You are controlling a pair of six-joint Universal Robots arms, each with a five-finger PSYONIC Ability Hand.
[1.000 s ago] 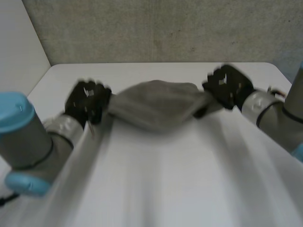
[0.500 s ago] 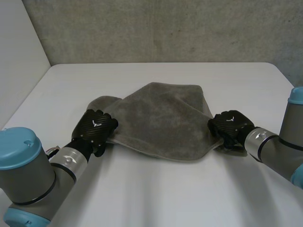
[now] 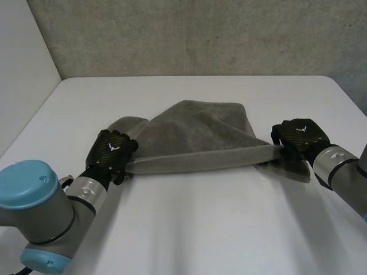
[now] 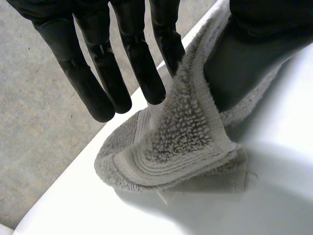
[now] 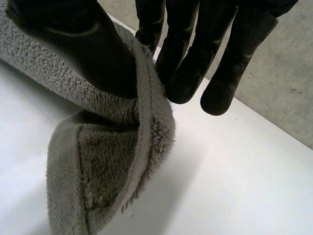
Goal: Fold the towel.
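A grey towel (image 3: 200, 134) lies bunched on the white table (image 3: 200, 229), its near edge stretched taut between my two hands. My left hand (image 3: 112, 152) pinches the towel's left end. At that hand, the terry corner (image 4: 181, 137) sits between the thumb (image 4: 244, 63) and the nearly straight fingers (image 4: 142, 63) and droops to the table. My right hand (image 3: 298, 137) grips the right end. There a folded corner (image 5: 102, 166) hangs below the thumb (image 5: 88, 49), pressed against the fingers (image 5: 186, 63).
A grey concrete wall (image 3: 200, 34) stands behind the table's far edge, and a white panel (image 3: 23, 51) rises at the far left. Bare tabletop stretches in front of the towel toward me.
A second ago both hands held the towel up and further back. They came down and toward me, then moved apart, pulling the near edge straight; the right hand shifted to the right.
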